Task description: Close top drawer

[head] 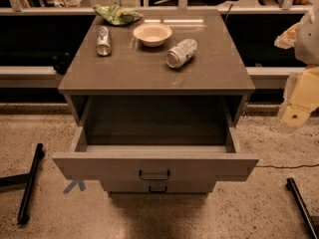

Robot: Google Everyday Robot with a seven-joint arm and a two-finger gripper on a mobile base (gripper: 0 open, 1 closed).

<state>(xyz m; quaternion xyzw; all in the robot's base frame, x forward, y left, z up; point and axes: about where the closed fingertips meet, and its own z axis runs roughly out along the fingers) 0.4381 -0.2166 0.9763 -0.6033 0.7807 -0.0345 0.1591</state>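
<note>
— Gripper (298,111) first: where is it, and how does it stand?

— It hangs at the right border of the view, pale and cream, beside the cabinet's (149,71) right front corner and apart from it. If it is wide or narrow, I cannot tell. It holds nothing that I can see.

— And the top drawer (154,164)?

— It is pulled far out toward the camera. Its wide front stands well ahead of the cabinet's edge, with the small dark handle (154,175) at the centre. Below it shows a narrower drawer front (157,186), set further back.

— What room is around it?

— Speckled floor (164,218) lies before the front. On the left a black bar (29,183) lies on the floor near the drawer's left corner, with a blue tape mark (75,185) just beside that corner. On the right another black bar (301,205) lies lower, and a thin cable (284,166) runs to the drawer's right corner.

— Containers?

— Inside the drawer I see its own dark bottom and walls. On the cabinet's top sits a pale bowl (152,34); what is in it I cannot tell. Left of it lies one can (103,41), right of it a second can (181,53) on its side, and behind is a green bag (117,14).
</note>
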